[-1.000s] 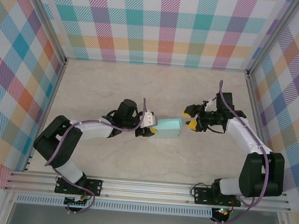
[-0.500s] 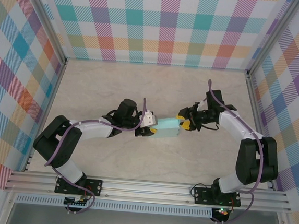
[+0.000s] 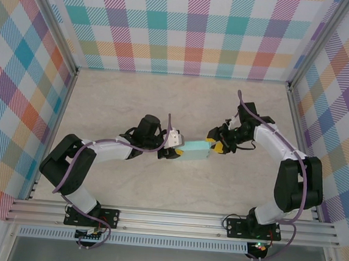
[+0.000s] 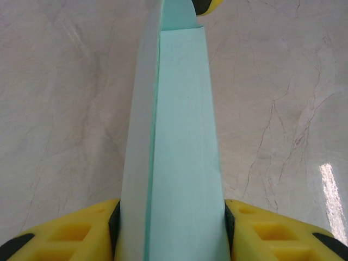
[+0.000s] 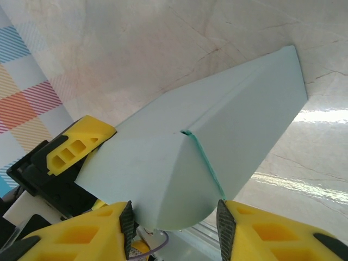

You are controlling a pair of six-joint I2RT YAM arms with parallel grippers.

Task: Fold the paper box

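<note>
The paper box (image 3: 195,150) is a pale mint, folded rectangular box, held just above the middle of the table between both arms. My left gripper (image 3: 178,149) is shut on its left end. In the left wrist view the box (image 4: 182,119) runs away from the yellow fingers (image 4: 81,231), whose pads press both sides. My right gripper (image 3: 215,145) is at the box's right end. In the right wrist view the rounded end flap of the box (image 5: 217,119) sits between my right gripper's (image 5: 174,223) pads, touched on both sides. The left gripper's yellow finger (image 5: 76,144) shows at the box's far end.
The tabletop (image 3: 183,101) is pale marble, enclosed by plaid walls (image 3: 189,28) on three sides. An aluminium rail (image 3: 172,222) carrying both arm bases runs along the near edge. Open tabletop lies behind and in front of the box.
My right gripper has moved left up to the box's right end and narrowed its jaws around the end flap. The left gripper and the box have stayed in place.
</note>
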